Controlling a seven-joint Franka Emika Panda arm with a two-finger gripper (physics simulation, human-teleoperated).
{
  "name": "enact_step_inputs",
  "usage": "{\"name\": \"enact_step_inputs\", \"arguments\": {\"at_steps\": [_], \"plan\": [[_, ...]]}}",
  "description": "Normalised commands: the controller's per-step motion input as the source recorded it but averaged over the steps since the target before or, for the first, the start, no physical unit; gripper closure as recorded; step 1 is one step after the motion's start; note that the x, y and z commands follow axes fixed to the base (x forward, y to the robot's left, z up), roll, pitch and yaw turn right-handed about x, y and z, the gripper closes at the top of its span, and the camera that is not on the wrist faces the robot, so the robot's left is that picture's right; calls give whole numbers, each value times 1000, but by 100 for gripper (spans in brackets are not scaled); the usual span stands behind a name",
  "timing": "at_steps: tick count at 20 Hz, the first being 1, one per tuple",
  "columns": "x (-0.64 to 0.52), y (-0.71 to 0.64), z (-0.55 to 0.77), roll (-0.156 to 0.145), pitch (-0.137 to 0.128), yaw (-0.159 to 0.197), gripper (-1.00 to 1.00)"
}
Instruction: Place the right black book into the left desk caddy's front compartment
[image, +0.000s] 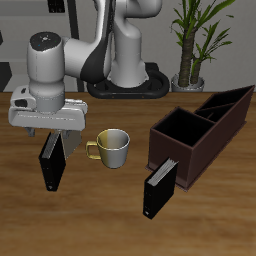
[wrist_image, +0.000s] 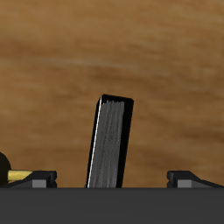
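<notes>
The right black book (image: 51, 162) stands upright on the wooden table, directly under my gripper (image: 50, 135). In the wrist view the book (wrist_image: 111, 144) stands between my two fingertips (wrist_image: 39, 178), which are wide apart and not touching it. The gripper (wrist_image: 114, 179) is open and empty, lowered around the book's upper part. The left desk caddy (image: 203, 128) is a long dark maroon-brown open box lying across the table beyond the mug. Its nearer compartment (image: 176, 150) faces the table's front edge.
A second black book (image: 160, 188) stands just in front of the caddy's near end. A pale yellow mug (image: 113, 148) sits between the two books. A potted plant (image: 195, 40) stands behind the table, and the robot's base (image: 125, 85) is at the back.
</notes>
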Motion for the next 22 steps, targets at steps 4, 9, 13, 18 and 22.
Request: {"name": "enact_step_inputs", "arguments": {"at_steps": [4, 9, 13, 18, 22], "plan": [[11, 18, -205, 5, 32, -7, -100], [11, -3, -181, 2, 30, -16, -100], [21, -127, -214, -27, 36, -35, 100], [-10, -15, -101, 6, 13, 0, 100], [-70, 22, -20, 8, 2, -2, 100]]}}
